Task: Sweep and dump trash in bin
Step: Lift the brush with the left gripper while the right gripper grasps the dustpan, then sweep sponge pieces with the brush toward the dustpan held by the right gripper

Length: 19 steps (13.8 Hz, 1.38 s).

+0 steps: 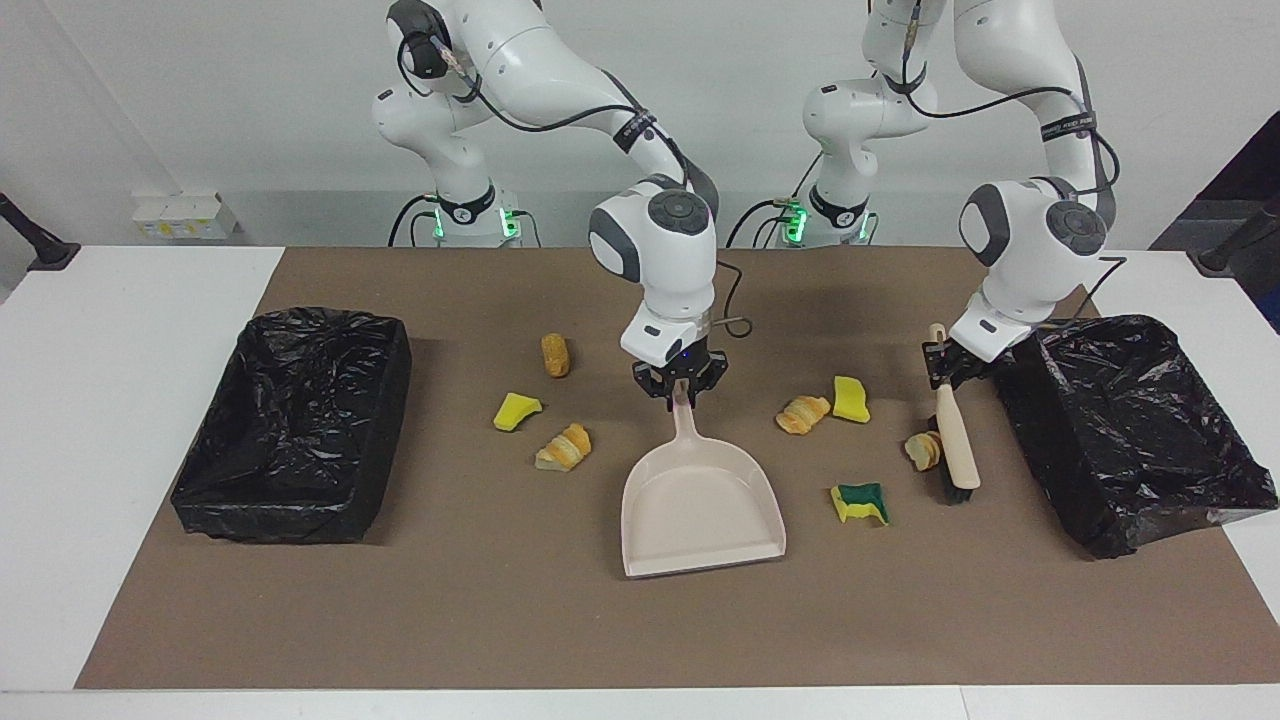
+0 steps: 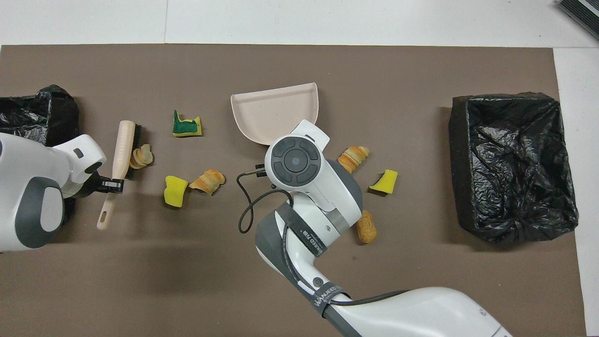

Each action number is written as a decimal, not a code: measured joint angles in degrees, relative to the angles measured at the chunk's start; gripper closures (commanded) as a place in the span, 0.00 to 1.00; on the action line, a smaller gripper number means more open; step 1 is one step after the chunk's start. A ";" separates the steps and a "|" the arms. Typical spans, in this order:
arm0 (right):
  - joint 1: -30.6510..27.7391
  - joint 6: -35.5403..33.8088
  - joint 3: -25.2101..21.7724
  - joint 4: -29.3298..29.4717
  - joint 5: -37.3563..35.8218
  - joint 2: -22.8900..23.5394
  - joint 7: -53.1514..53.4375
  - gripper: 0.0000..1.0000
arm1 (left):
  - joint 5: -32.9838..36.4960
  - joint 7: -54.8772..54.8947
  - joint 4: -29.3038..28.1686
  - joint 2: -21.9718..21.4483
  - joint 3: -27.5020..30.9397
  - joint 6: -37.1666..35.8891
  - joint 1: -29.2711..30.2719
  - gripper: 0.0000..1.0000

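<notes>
Covering most of the white worktop (image 1: 120,420) is a brown mat (image 1: 640,620), and everything inspected is lying on it. Sitting at each end of the mat is a black-lined bin: one (image 1: 290,425) at the right arm's end, one (image 1: 1135,430) at the left arm's end. Resting in the middle of the mat is the beige dustpan (image 1: 700,505), its mouth pointing away from the robots and skewed slightly toward the left arm's end. The right tool (image 1: 682,388) is pinching the tip of the dustpan handle, fingers pressed against it. The left tool (image 1: 945,368) is clamping the handle of the brush (image 1: 955,440), whose bristles are touching the mat just beside the nearer bin.

The trash is lying scattered, none of it in the pan or in either bin. Toward the left arm's end: a bread slice (image 1: 922,450) is touching the brush bristles; a green-faced sponge (image 1: 861,502) is lying farther from the robots; a croissant piece (image 1: 803,414) and a yellow sponge chunk (image 1: 851,398) are sitting side by side, nearly touching. Toward the right arm's end: a second croissant piece (image 1: 564,447), a yellow sponge wedge (image 1: 516,410) and, nearest the robots, a brown bread roll (image 1: 555,354) are lying apart from one another.
</notes>
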 measured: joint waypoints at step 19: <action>-8.10 -11.53 -0.42 -3.29 -0.39 -5.66 -80.16 1.00 | 5.24 10.28 25.93 17.75 0.80 -7.33 -7.17 1.00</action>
